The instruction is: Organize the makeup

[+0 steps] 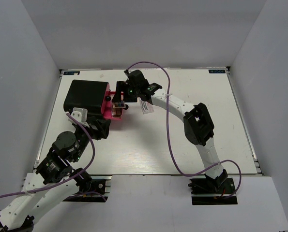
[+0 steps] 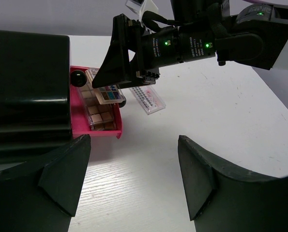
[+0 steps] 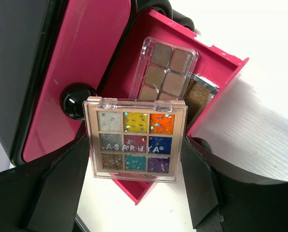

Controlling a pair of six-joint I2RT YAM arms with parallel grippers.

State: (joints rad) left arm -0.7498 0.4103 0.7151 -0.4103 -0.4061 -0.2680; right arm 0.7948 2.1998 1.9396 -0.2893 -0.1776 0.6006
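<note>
My right gripper [image 3: 135, 164] is shut on the small square multicoloured palette [image 3: 135, 140] and holds it just above the near end of the case's pink tray [image 3: 221, 67]. In the tray lie a long brown-toned eyeshadow palette [image 3: 165, 72] and a second, darker one [image 3: 199, 94] beside it. In the top view the held palette [image 1: 117, 104] hangs over the tray [image 1: 107, 112]. The white-pink flat packet [image 1: 144, 107] lies on the table right of the tray. My left gripper [image 2: 134, 164] is open and empty, high over the table in front of the tray [image 2: 95, 133]. No lipstick tube shows clearly.
The big black case [image 1: 85, 96] stands at the back left with its pink inner side [image 3: 85, 48] facing the tray. A round glossy black object [image 3: 76, 100] sits at the tray's inner edge. The right arm's purple cable [image 1: 170, 121] loops over the table.
</note>
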